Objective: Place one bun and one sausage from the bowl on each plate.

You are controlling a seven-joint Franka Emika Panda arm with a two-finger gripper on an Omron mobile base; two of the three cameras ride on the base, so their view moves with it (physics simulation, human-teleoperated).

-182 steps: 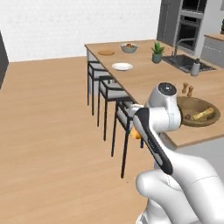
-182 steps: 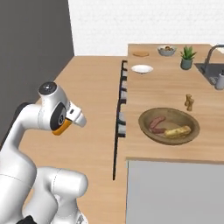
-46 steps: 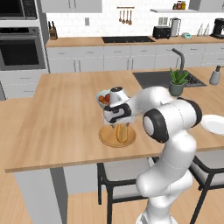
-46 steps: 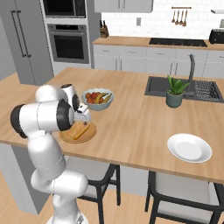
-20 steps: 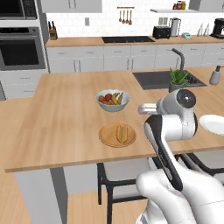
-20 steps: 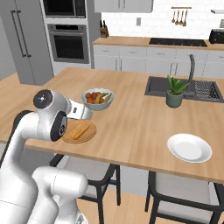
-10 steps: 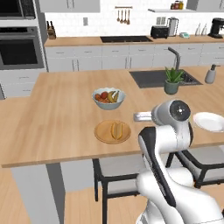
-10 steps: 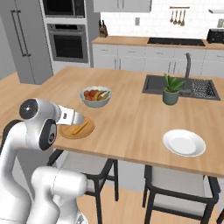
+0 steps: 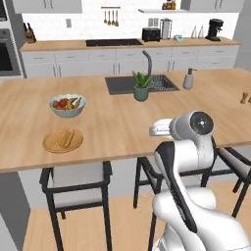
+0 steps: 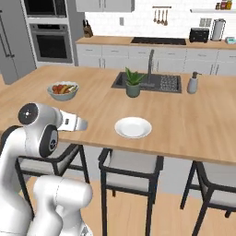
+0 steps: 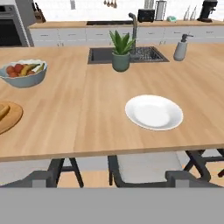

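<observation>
My gripper point(image 11: 114, 178) is open and empty, held off the island's near edge and facing across the counter. Straight ahead of it lies the white plate point(image 11: 154, 112) point(image 10: 133, 127), bare. Far to the left rests the tan wooden plate point(image 9: 53, 144) point(image 11: 12, 119) with a yellow-orange bun point(image 9: 65, 138) on it. I cannot tell whether anything else lies beside that bun. The bowl and the sausage are out of view.
A grey-blue fruit bowl point(image 9: 67, 105) point(image 11: 22, 74) stands behind the wooden plate. A potted plant point(image 11: 120, 52), a sink point(image 9: 139, 83) and a soap dispenser point(image 10: 192, 83) lie farther back. Dark stools point(image 10: 131, 168) stand under the counter's near edge.
The base has driven to the right along the island, so the whole scene slid left. The white plate now sits in front of the hand. The gripper stays open and empty.
</observation>
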